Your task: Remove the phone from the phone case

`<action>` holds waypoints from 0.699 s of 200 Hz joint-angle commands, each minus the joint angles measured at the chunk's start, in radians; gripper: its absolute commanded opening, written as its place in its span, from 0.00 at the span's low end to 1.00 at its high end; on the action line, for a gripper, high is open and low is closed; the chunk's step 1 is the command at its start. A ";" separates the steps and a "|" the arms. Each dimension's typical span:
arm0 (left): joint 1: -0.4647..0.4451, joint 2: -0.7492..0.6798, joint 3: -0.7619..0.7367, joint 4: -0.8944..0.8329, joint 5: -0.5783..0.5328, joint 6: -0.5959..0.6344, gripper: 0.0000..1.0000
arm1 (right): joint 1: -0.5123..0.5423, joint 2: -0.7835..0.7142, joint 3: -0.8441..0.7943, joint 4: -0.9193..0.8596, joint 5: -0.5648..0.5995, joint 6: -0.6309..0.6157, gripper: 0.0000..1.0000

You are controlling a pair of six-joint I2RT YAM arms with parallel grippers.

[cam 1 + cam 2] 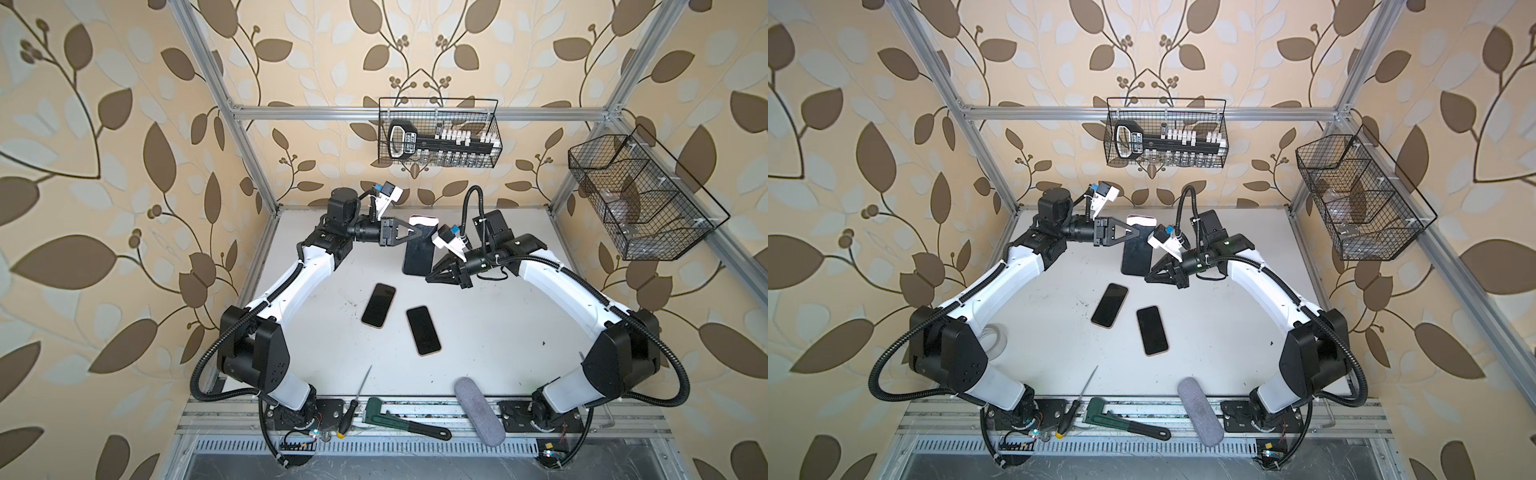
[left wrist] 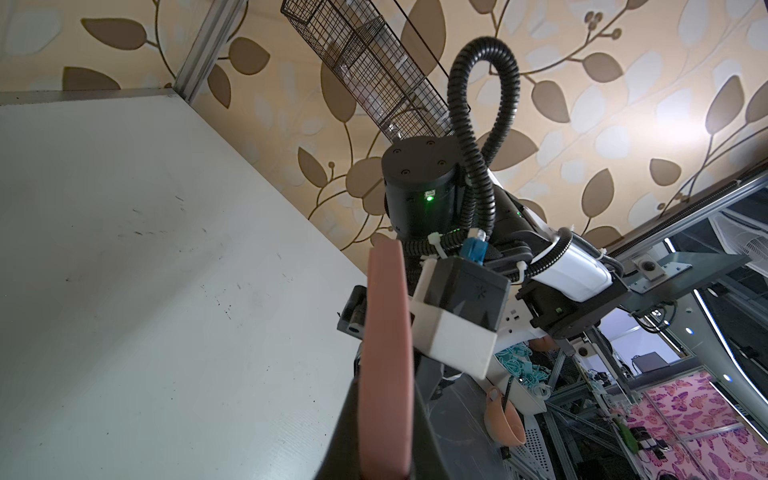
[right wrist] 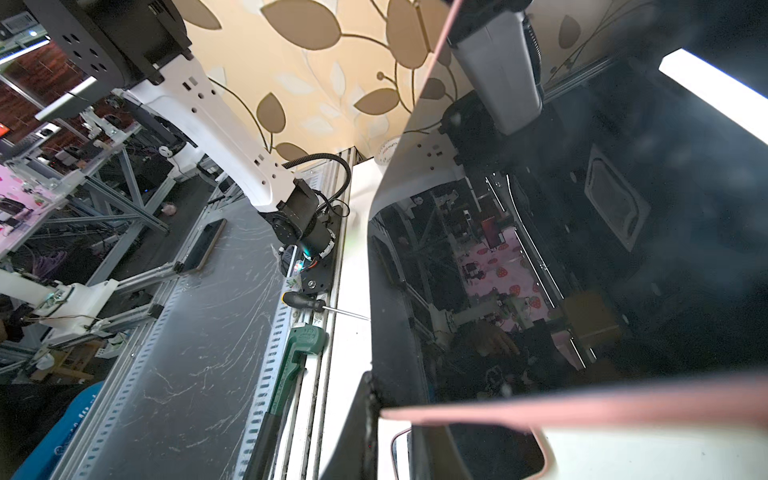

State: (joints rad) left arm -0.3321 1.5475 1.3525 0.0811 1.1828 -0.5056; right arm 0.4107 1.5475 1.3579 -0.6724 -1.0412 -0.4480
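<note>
now left hand (image 1: 417, 234) and right hand (image 1: 430, 277) each pinch the phone case (image 2: 386, 353).

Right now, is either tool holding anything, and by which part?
Both hold the cased phone: the left tool pinches its long edge near the far end, the right tool its near corner.

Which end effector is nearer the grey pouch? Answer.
Right. The right end effector holds the cased phone's near end, behind the grey pouch; the left end effector grips farther back.
</note>
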 commanded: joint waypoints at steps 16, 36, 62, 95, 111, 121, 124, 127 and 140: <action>-0.010 -0.015 0.043 0.054 0.040 -0.125 0.00 | 0.046 -0.043 -0.021 0.045 0.116 -0.105 0.00; -0.012 -0.014 0.052 0.046 0.055 -0.129 0.00 | 0.053 -0.060 -0.034 0.071 0.146 -0.103 0.00; -0.013 -0.015 0.057 0.035 0.063 -0.132 0.00 | 0.063 -0.069 -0.039 0.089 0.184 -0.103 0.00; -0.016 -0.023 0.051 0.031 0.059 -0.136 0.00 | 0.064 -0.079 -0.055 0.133 0.202 -0.077 0.00; -0.016 -0.030 0.044 0.031 0.051 -0.137 0.00 | 0.063 -0.081 -0.065 0.155 0.213 -0.065 0.00; -0.016 -0.036 0.041 0.029 0.044 -0.139 0.00 | 0.061 -0.083 -0.071 0.168 0.216 -0.046 0.00; -0.016 -0.037 0.040 0.029 0.040 -0.139 0.00 | 0.060 -0.083 -0.073 0.170 0.214 -0.042 0.00; -0.016 -0.038 0.040 0.029 0.037 -0.139 0.00 | 0.058 -0.085 -0.076 0.173 0.211 -0.036 0.00; -0.016 -0.049 0.037 0.027 0.005 -0.143 0.00 | 0.045 -0.094 -0.096 0.204 0.193 0.006 0.01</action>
State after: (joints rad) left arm -0.3340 1.5475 1.3548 0.0746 1.2201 -0.6098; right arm 0.4606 1.4857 1.2953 -0.5613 -0.8444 -0.4774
